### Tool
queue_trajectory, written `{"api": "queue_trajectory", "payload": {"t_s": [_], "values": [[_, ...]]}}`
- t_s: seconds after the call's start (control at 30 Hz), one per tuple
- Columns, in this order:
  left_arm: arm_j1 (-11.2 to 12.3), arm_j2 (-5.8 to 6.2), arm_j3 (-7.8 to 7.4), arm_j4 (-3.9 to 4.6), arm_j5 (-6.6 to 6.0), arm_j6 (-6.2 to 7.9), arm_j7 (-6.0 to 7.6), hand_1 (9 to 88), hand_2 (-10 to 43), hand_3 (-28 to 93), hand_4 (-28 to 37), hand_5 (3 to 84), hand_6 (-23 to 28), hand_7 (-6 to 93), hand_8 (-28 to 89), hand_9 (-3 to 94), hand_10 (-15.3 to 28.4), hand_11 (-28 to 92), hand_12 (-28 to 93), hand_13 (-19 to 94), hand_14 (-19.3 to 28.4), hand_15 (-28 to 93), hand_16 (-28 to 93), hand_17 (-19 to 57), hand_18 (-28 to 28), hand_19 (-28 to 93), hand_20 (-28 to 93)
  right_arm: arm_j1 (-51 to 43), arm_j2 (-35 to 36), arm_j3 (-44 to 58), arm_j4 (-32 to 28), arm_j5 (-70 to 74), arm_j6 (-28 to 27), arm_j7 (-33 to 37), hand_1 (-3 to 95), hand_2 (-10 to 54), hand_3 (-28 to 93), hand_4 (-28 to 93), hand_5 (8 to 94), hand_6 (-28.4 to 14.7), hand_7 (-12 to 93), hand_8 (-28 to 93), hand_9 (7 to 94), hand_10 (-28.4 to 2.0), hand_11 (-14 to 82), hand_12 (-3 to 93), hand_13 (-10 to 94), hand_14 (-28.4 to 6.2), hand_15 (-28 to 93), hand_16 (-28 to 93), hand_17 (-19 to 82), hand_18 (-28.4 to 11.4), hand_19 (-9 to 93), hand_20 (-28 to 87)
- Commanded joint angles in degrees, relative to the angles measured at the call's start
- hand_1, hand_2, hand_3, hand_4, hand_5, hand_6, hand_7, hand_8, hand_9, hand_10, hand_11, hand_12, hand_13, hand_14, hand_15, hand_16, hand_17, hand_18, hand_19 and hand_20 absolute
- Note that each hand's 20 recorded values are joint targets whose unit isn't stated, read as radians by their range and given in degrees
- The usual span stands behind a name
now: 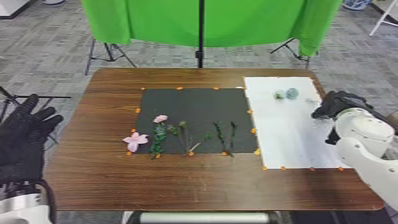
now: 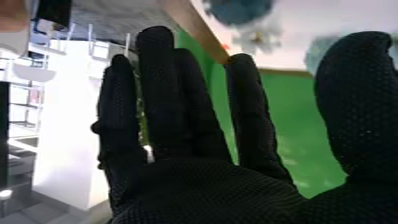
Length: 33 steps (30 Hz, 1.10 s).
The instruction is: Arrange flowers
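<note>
In the head view, my right hand (image 1: 345, 103) is over the white sheet's (image 1: 302, 135) right edge, fingers straight. My right hand (image 2: 209, 187) is open in the right wrist view, nothing held. Pale green heads (image 1: 292, 93) lie on the sheet to its left; beside the fingers in the wrist view are a blue-green head (image 2: 238, 9) and a pale one (image 2: 258, 39). A black mat (image 1: 178, 100) holds a pink lily (image 1: 135, 141), a small pink bloom (image 1: 160, 119) on a leafy stem, thin budded stems (image 1: 187, 137) and green stems (image 1: 219, 135). My left hand (image 1: 27, 130) stands open left of the table.
Orange markers (image 1: 254, 131) line the edges of the mat and sheet. A green cloth (image 1: 151, 20) hangs on a stand (image 1: 201, 52) behind the brown table (image 1: 115, 185). A white roller-like object (image 1: 204, 217) lies at the table's near edge.
</note>
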Motion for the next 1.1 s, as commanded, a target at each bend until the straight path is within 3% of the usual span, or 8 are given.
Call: {"api": "queue_trajectory", "payload": {"t_s": [0.03, 0.17, 0.33, 0.43, 0.5, 0.87, 1.1], "values": [[0.04, -1.21, 0.64, 0.37, 0.70, -0.38, -0.65, 25.2, 8.1, 74, -22.4, 35.6, 8.5, 13.7, -8, 34.0, 20.1, 35, 15, 24, 24.4, 64, -9, -7.3, 20.7, 49, 35, 0.71, -0.45, -2.88, 1.86, -2.21, -0.10, -0.21, 33.0, -9.5, 76, -28, 48.9, 2.8, 15, -13, 52.0, -17.9, 18.8, 13.8, 49, -15.0, 58, 7, 18, -23.2, 75, 32], [-0.13, -1.42, 0.64, 0.47, 1.00, -0.65, -0.92, 25.2, 8.1, 74, -22.3, 35.5, 8.5, 13.7, -8, 34.0, 20.0, 35, 15, 24, 24.4, 64, -9, -7.4, 20.7, 49, 35, 2.47, -0.55, -6.07, 2.83, -3.47, -0.02, -1.11, 37.2, -9.5, 75, -28, 53.7, 4.4, 17, -14, 58.2, -15.5, 20.3, 14.0, 55, -12.4, 56, 8, 20, -23.0, 76, 33], [-0.27, -1.72, 1.12, 0.56, 1.52, -1.08, -1.23, 25.1, 8.1, 74, -22.3, 35.5, 8.5, 13.7, -8, 33.9, 19.9, 35, 15, 24, 24.4, 64, -9, -7.3, 20.7, 49, 35, 3.79, 0.40, -10.63, 4.26, -4.97, 5.46, -1.11, 46.4, -9.5, 71, -28, 67.6, 5.6, 17, -10, 72.5, -10.3, 21.4, 15.8, 67, -7.3, 54, 13, 25, -21.8, 80, 34], [-0.31, -2.07, 0.90, 0.53, 1.71, -1.31, -1.53, 25.1, 8.1, 74, -22.4, 35.5, 8.5, 13.7, -8, 33.9, 19.9, 35, 15, 24, 24.4, 64, -9, -7.4, 20.7, 49, 35, 3.49, 1.57, -12.08, 4.27, -7.44, 11.05, -1.59, 55.8, -9.5, 63, -28, 81.3, 4.9, 17, -1, 87.7, -6.1, 9.9, 30.0, 75, -2.9, 51, 23, 31, -20.2, 86, 35], [-0.16, -1.73, 0.82, 0.54, 1.48, -1.17, -1.27, 25.1, 8.1, 74, -22.4, 35.5, 8.5, 13.7, -8, 33.9, 20.0, 35, 15, 24, 24.4, 64, -9, -7.3, 20.7, 49, 35, 3.42, 2.32, -12.49, 3.79, -7.44, 13.88, -1.12, 58.5, -9.5, 62, -28, 85.8, 4.3, 16, 1, 92.6, -4.8, 10.7, 33.3, 80, -2.2, 54, 23, 33, -19.5, 88, 35], [0.25, -1.57, 0.15, 0.08, 1.77, -1.27, -1.84, 25.0, 8.0, 74, -22.5, 35.4, 8.5, 13.6, -8, 33.9, 20.1, 35, 15, 24, 24.4, 64, -9, -7.4, 20.7, 49, 35, 4.86, 1.83, -11.68, -4.22, -8.45, 20.88, -3.84, 62.6, -9.5, 61, -28, 89.3, 2.3, 15, 2, 93.7, -4.0, 16.5, 32.0, 83, -1.6, 55, 23, 36, -18.5, 90, 35], [1.65, -1.19, -0.61, -0.50, 1.51, -0.88, -0.91, 25.0, 8.0, 74, -22.5, 35.4, 8.5, 13.7, -8, 34.0, 20.1, 35, 15, 24, 24.4, 64, -9, -7.4, 20.7, 49, 35, 20.22, -8.12, -26.39, -7.12, -7.20, 21.72, -10.60, 62.0, -9.5, 62, -28, 89.6, 2.1, 14, 2, 93.7, -4.1, 17.5, 31.4, 84, -1.8, 55, 24, 37, -18.6, 90, 35]]}}
